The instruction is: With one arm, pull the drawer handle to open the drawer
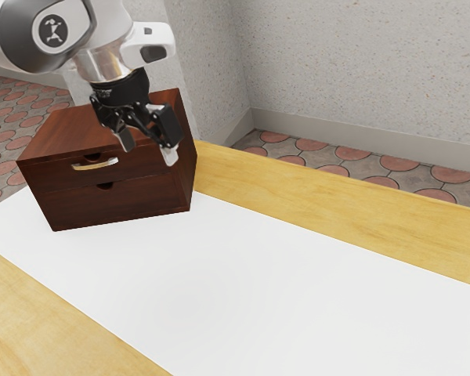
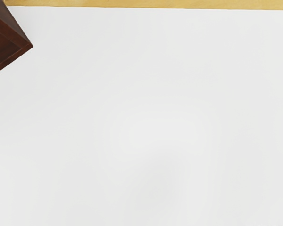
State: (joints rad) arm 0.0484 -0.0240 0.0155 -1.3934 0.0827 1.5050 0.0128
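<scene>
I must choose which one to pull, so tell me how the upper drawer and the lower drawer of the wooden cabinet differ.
The upper drawer carries a pale curved handle; the lower drawer shows just a small dark notch at its top edge. The upper drawer lies nearer the open gripper; the lower drawer sits beneath it, farther from the gripper. Both have the same dark reddish wood.

We count one wooden cabinet (image 1: 63,133), two drawers (image 1: 55,177) (just one pale handle (image 1: 95,164) between them), one white mat (image 1: 243,290), one table (image 1: 337,204), one gripper (image 1: 149,154).
</scene>
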